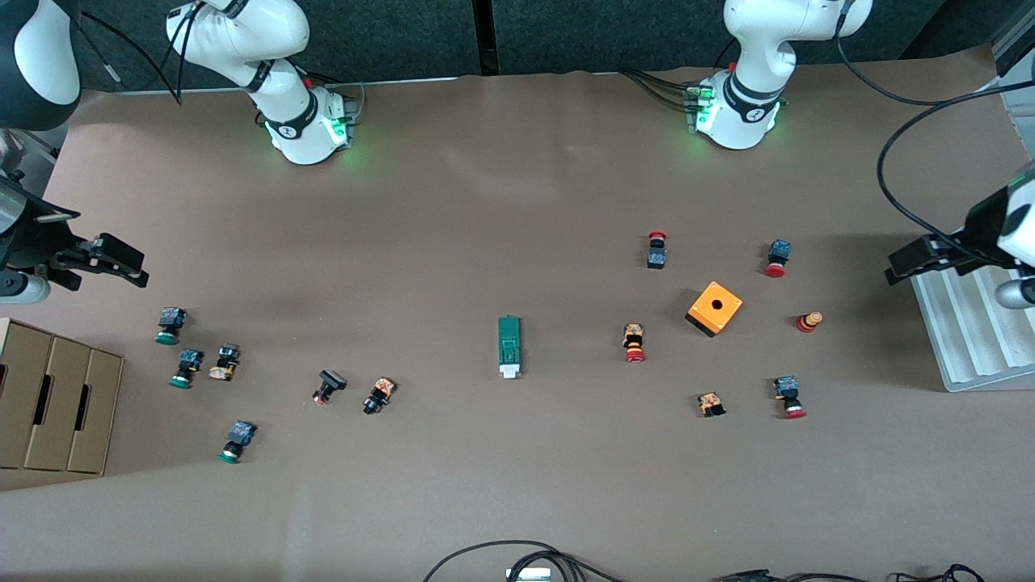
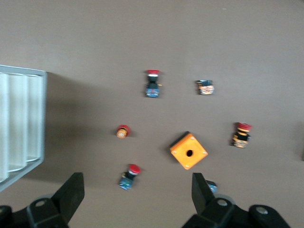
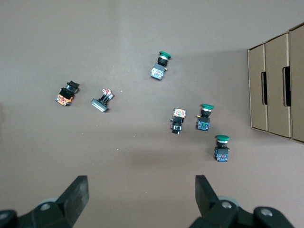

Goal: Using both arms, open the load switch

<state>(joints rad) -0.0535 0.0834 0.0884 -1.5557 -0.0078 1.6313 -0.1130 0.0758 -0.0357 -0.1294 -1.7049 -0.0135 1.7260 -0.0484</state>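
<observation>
The load switch (image 1: pixel 509 346) is a narrow dark green block with a white end piece, lying flat near the middle of the table, white end toward the front camera. It is not in either wrist view. My left gripper (image 1: pixel 893 269) (image 2: pixel 137 190) hangs open and empty over the left arm's end of the table, above a red-capped push button (image 2: pixel 129 175). My right gripper (image 1: pixel 139 268) (image 3: pixel 141 190) hangs open and empty over bare table at the right arm's end. Both grippers are well away from the switch.
An orange box with a hole (image 1: pixel 715 308) and several red-capped buttons lie toward the left arm's end, beside a white ribbed tray (image 1: pixel 970 323). Several green-capped buttons (image 1: pixel 187 368) and a beige cabinet lie at the right arm's end. Cables (image 1: pixel 517 558) run along the front edge.
</observation>
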